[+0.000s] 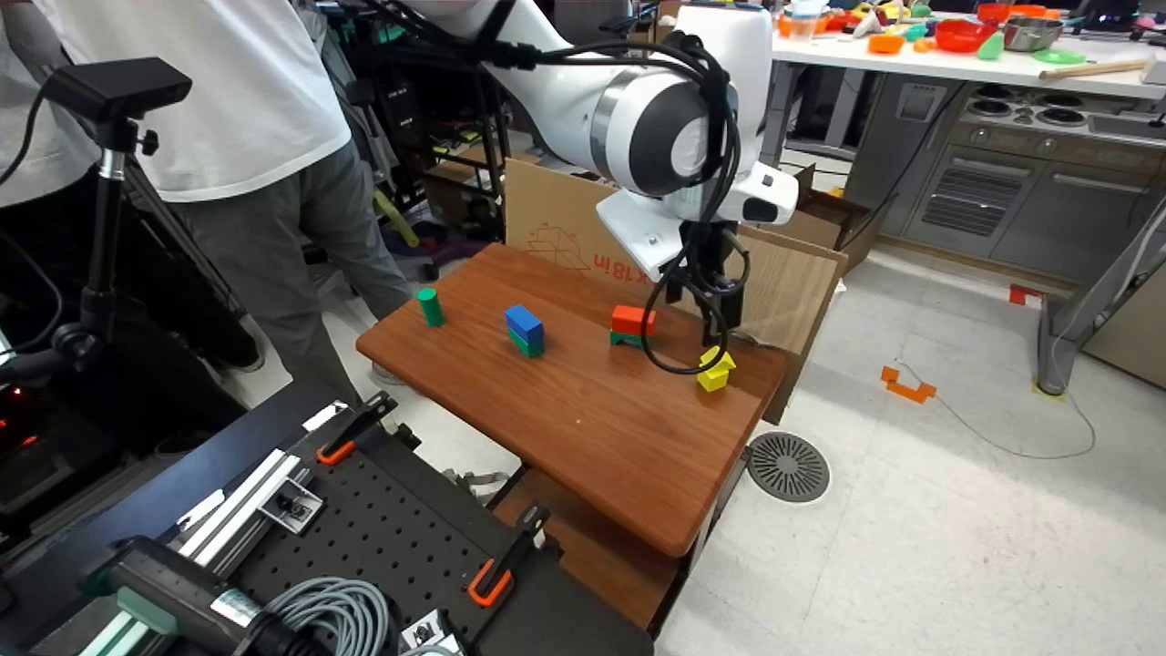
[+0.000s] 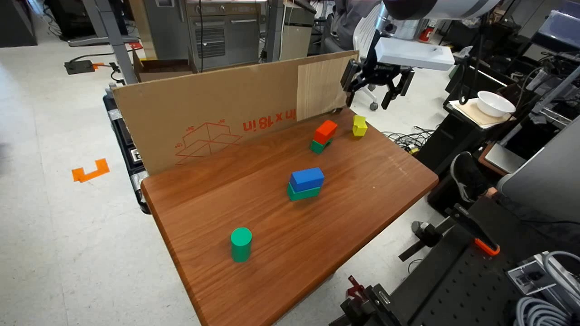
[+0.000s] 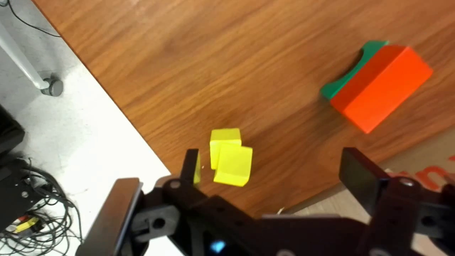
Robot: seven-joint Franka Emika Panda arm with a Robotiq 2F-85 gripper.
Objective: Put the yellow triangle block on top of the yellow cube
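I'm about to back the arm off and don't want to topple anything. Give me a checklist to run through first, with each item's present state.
1. Yellow triangle block on top of the yellow cube: ok, stacked in all three views.
2. Gripper open: ok, jaws wide apart.
3. Gripper clear of both yellow blocks: ok, gaps show on either side in the wrist view.
4. Yellow triangle block centred on the yellow cube: cannot tell; it looks shifted in the wrist view, but the camera angle may explain that.
5. Red block resting on the green block, apart from the yellow pair: ok.
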